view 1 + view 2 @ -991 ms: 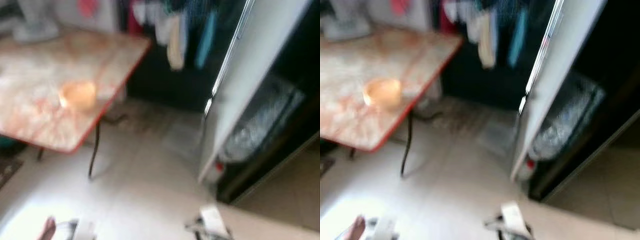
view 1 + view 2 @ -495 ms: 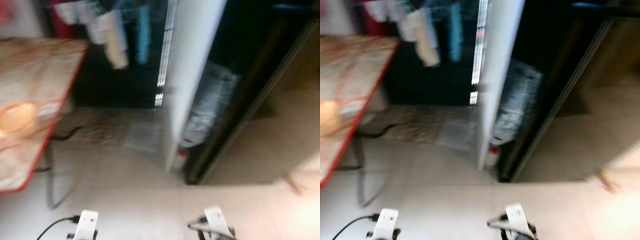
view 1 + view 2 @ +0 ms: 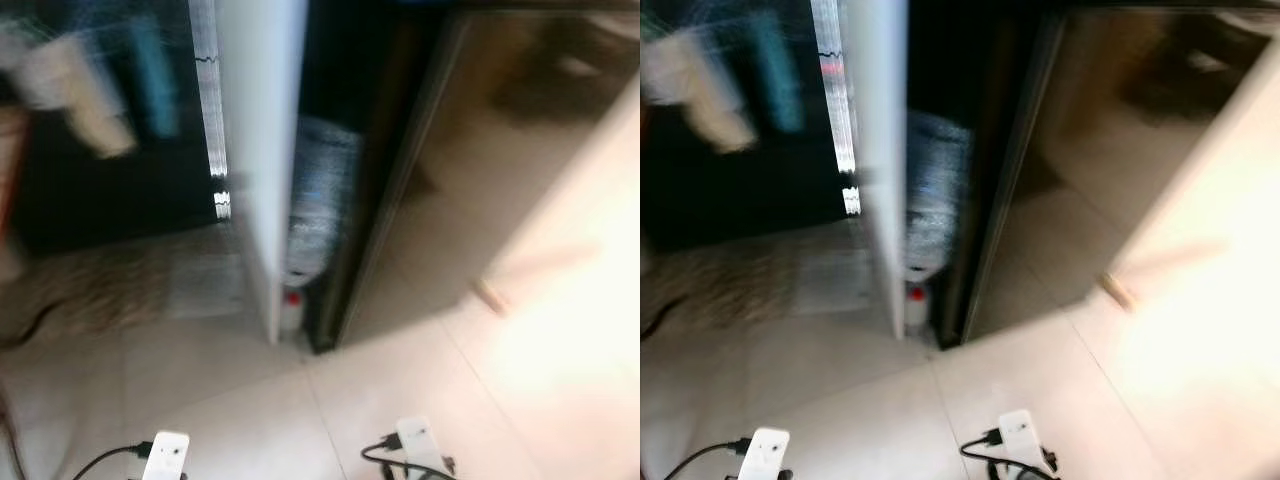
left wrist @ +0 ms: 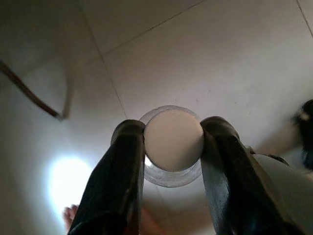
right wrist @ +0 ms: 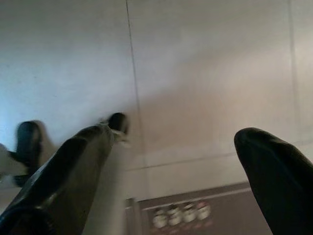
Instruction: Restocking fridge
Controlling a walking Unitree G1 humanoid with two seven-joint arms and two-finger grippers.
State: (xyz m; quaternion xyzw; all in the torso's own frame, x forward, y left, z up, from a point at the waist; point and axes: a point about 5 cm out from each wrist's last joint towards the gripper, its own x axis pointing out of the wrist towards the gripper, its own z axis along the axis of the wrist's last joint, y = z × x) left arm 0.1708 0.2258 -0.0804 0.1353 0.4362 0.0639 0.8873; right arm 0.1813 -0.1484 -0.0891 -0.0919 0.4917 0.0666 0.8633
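A white room door stands ahead, open edge-on, with a dark gap beside it. In the gap behind the door sit foil-like wrapped bottles point(image 3: 320, 200), with a small red-capped bottle point(image 3: 291, 305) below them. In the left wrist view my left gripper point(image 4: 172, 128) is shut on a clear bottle with a white cap point(image 4: 173, 144), held above the tiled floor. My right gripper point(image 5: 181, 129) is open over the floor with nothing between its fingers. Both white wrists point(image 3: 165, 455) point(image 3: 420, 445) show at the bottom edge of the eye views.
Clothes point(image 3: 90, 90) hang in a dark recess left of the white door. A pale mat point(image 3: 120, 285) lies on the floor below them. A bright beige panel point(image 3: 570, 230) rises at the right. Light tiled floor point(image 3: 380, 400) lies between me and the door.
The camera has swung to the right: the red-edged table with the bowl has slid out on the left, and the white door has come from the right to the middle. The eye views are blurred.
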